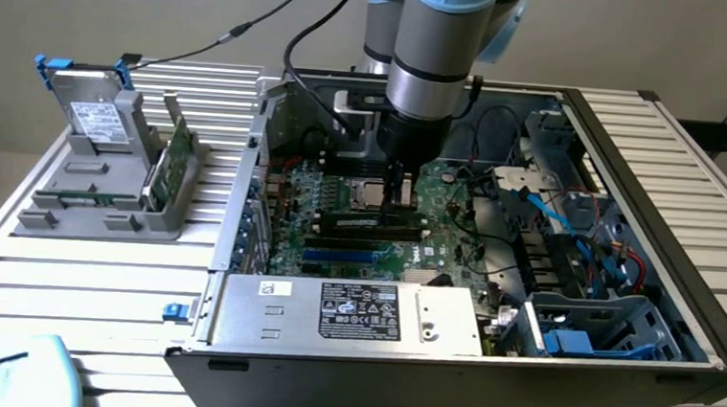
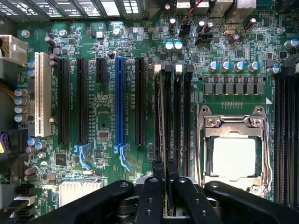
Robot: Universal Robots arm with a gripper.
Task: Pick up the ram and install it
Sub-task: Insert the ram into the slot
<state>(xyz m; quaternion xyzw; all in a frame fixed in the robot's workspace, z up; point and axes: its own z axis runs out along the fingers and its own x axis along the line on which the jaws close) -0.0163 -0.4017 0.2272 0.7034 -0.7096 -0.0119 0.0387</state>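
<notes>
Black end effector point(image 2: 165, 169), you'll see, grips the slim green circuit-board ram point(image 2: 162, 121) edge-on, its long axis nine-to-three in the exterior view, along the black plastic slots point(image 2: 187, 116).

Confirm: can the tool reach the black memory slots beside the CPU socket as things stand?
Likely yes. The tool, shut on the ram, hangs right above the memory slots next to the CPU socket, the ram lined up along them. No cable or card crosses them.
</notes>
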